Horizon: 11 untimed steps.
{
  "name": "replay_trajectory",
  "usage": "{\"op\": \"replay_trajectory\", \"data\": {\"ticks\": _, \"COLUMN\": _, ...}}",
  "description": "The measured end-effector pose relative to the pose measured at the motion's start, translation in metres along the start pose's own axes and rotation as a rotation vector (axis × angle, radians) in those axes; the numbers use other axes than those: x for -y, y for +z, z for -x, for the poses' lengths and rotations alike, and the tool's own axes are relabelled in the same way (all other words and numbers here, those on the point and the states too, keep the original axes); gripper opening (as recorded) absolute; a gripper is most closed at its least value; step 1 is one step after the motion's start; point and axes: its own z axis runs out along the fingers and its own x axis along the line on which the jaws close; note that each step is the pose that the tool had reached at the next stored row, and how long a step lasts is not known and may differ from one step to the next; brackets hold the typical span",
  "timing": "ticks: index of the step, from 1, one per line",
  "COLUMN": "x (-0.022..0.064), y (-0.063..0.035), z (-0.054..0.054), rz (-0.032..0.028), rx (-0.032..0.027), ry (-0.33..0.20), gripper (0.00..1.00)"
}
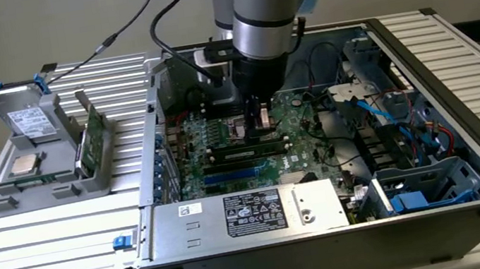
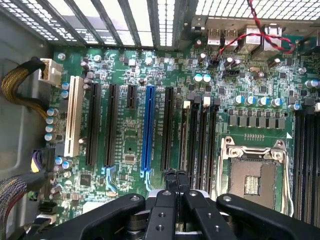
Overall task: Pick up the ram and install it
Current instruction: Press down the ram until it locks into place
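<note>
While shut, fingers over slots.

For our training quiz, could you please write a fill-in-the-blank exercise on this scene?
The gripper stands above the motherboard with its jaws ____. Between black slots, one long slot is ____. The silver CPU chip sits in the grey holder, on the exterior view's ____.
Missing words: shut; blue; left.

Arm reaching straight down, pincer closed.
</note>
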Motion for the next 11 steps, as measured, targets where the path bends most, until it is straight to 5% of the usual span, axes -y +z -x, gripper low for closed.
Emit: {"op": "replay_trajectory", "data": {"ticks": 11, "x": 0.0, "y": 0.0, "z": 0.0, "rz": 0.0, "rx": 0.0001, "ry": 0.0, "gripper": 0.11}}
